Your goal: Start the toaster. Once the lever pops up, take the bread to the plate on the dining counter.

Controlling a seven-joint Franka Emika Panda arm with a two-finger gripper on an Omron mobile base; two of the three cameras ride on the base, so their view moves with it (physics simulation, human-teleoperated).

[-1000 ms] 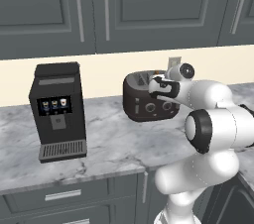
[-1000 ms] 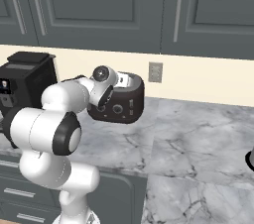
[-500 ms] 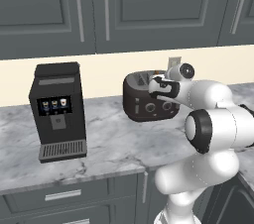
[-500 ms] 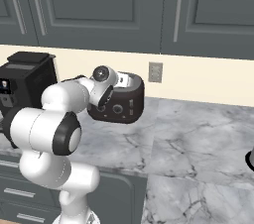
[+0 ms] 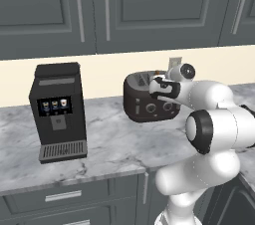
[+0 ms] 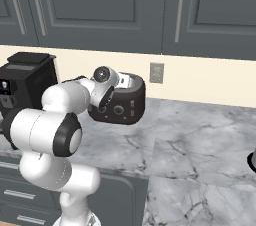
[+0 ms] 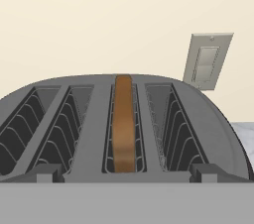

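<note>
The dark rounded toaster (image 5: 146, 105) stands on the marble worktop against the cream wall, also seen from the right (image 6: 126, 106). My gripper (image 5: 157, 87) hovers at the toaster's top front edge, with the hand (image 6: 107, 97) pressed close to it. From the hand, I look straight along the toaster's top (image 7: 98, 119). A brown bread slice (image 7: 123, 124) stands edge-on, sunk in the third slot from the left. The other slots are empty. My fingertips are hidden, so I cannot tell how the jaws stand. The plate and the dining counter are out of view.
A tall boxy black coffee machine (image 5: 58, 112) stands left of the toaster (image 6: 24, 83). A wall outlet (image 7: 207, 62) sits behind the toaster. Grey cabinets hang above. Bare marble (image 6: 200, 135) stretches to the right, where a dark object (image 6: 252, 160) shows at the edge.
</note>
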